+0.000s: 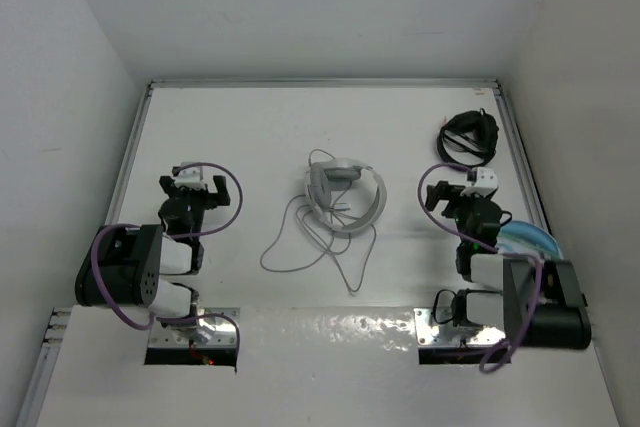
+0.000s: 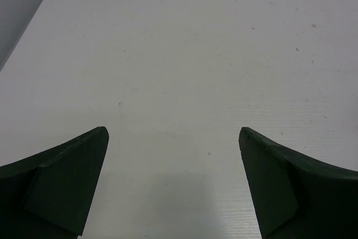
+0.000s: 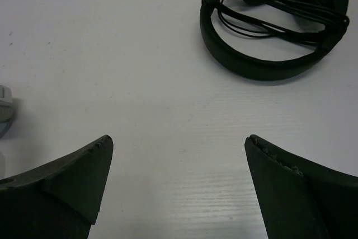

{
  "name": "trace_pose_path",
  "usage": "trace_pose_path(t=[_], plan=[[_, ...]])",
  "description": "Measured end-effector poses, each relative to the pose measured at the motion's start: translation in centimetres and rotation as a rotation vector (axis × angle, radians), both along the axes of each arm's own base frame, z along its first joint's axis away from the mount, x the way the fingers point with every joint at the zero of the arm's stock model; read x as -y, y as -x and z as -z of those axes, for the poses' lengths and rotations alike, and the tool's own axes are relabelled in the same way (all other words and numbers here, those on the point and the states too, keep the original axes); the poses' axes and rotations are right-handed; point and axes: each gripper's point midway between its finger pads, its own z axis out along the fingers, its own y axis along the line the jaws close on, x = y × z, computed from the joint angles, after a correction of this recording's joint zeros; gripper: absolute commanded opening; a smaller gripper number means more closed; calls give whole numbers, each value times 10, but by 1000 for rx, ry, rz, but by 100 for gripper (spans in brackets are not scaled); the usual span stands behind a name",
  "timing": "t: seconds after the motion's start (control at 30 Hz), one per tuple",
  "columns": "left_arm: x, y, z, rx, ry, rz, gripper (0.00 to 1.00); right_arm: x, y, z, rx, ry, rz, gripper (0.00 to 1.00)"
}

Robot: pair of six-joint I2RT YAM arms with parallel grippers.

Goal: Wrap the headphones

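Left pincer (image 2: 173, 134) and right pincer (image 3: 179, 139) — both spread wide, grasping nothing — hover over the counter (image 2: 184, 54). The headphones (image 1: 327, 187) lie mid-counter between the arms, untouched, their cable (image 1: 322, 239) sprawled loose toward the near edge. Wrapping is not yet begun — every step remains.

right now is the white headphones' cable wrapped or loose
Loose: the cable sprawls in open loops on the table in front of the headphones, none wound around the headband.

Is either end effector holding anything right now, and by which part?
Nothing held. The left end effector and right end effector are open and empty; the headphones lie untouched.
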Motion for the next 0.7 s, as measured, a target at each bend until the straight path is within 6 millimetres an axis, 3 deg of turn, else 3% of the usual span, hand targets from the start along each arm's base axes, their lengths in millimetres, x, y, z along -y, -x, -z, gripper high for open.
trace_pose_path(t=[0.17,0.23,0.27,0.3,0.33,0.37,0.4,0.47,0.5,0.53,0.57,0.6,0.63,0.7], plan=[[0,0,0,1,-1,2,100,-3,1,-30,-1,4,-21,97],[4,-5,-1,-25,-11,30,100,-8,-13,-49,-70,37,-78,75],[7,-12,-1,-70,-33,60,100,-11,-23,-66,-99,58,-114,38],[11,-28,-13,-103,-66,104,100,-13,-35,-90,-104,85,-148,21],[16,-45,-30,-127,-98,151,100,-17,-45,-115,-97,104,-173,14],[18,-65,-57,-133,-136,184,100,-19,-53,-141,-80,132,-189,26],[19,-86,-96,-103,-173,203,100,-26,-59,-165,-51,158,-211,44],[20,-103,-162,-38,-254,224,100,-46,-62,-192,-25,228,-260,78],[21,-104,-183,-31,-289,236,100,-63,-62,-199,-23,259,-312,84],[23,-101,-199,-38,-323,255,87,-83,-62,-201,-29,289,-372,86],[27,-96,-208,-50,-344,283,80,-102,-63,-198,-49,307,-436,88],[33,-89,-210,-75,-363,321,60,-116,-64,-194,-68,319,-483,86],[42,-81,-206,-105,-365,361,50,-128,-67,-185,-100,334,-522,83],[60,-62,-184,-196,-354,448,45,-143,-74,-161,-176,362,-576,79]])
